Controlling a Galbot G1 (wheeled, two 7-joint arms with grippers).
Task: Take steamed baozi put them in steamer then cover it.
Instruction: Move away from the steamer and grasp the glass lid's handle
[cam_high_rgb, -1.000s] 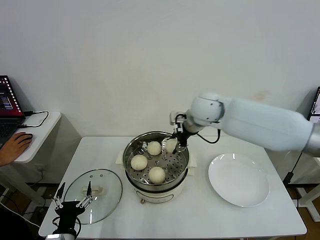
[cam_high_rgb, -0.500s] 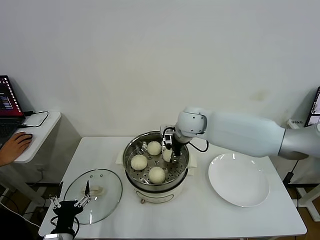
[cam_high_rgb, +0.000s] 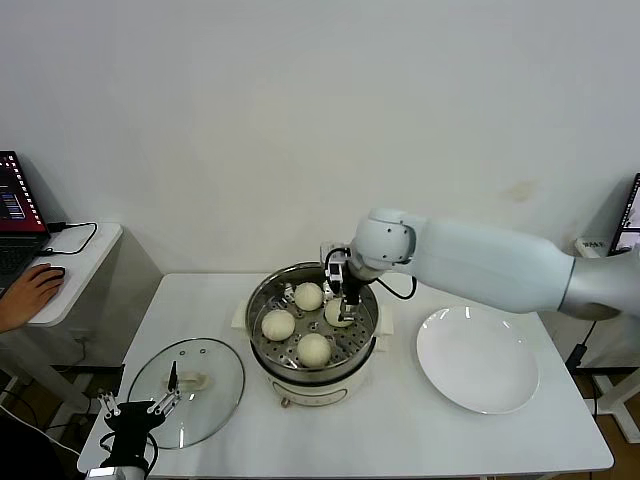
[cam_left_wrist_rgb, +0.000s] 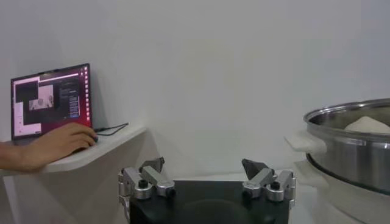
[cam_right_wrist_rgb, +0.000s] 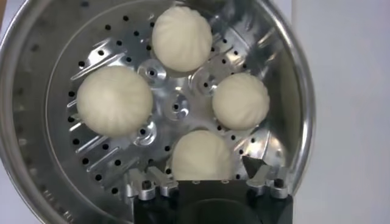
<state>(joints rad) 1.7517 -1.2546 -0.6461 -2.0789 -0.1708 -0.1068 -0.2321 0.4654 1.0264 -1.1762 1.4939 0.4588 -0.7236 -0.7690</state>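
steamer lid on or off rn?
Off. The glass lid lies flat on the table, left of the steamer, whose top is open with four baozi showing on the tray.

Four steamed baozi (cam_high_rgb: 309, 295) (cam_high_rgb: 278, 324) (cam_high_rgb: 314, 348) (cam_high_rgb: 337, 313) sit in one steamer (cam_high_rgb: 262, 300). One glass lid (cam_high_rgb: 215, 375) and one white plate (cam_high_rgb: 478, 360) lie on one white table (cam_high_rgb: 400, 430). Two grippers show: the right gripper (cam_high_rgb: 346, 296) and the left gripper (cam_high_rgb: 136, 408). One laptop (cam_high_rgb: 15, 215) stands on a side table (cam_high_rgb: 85, 262).
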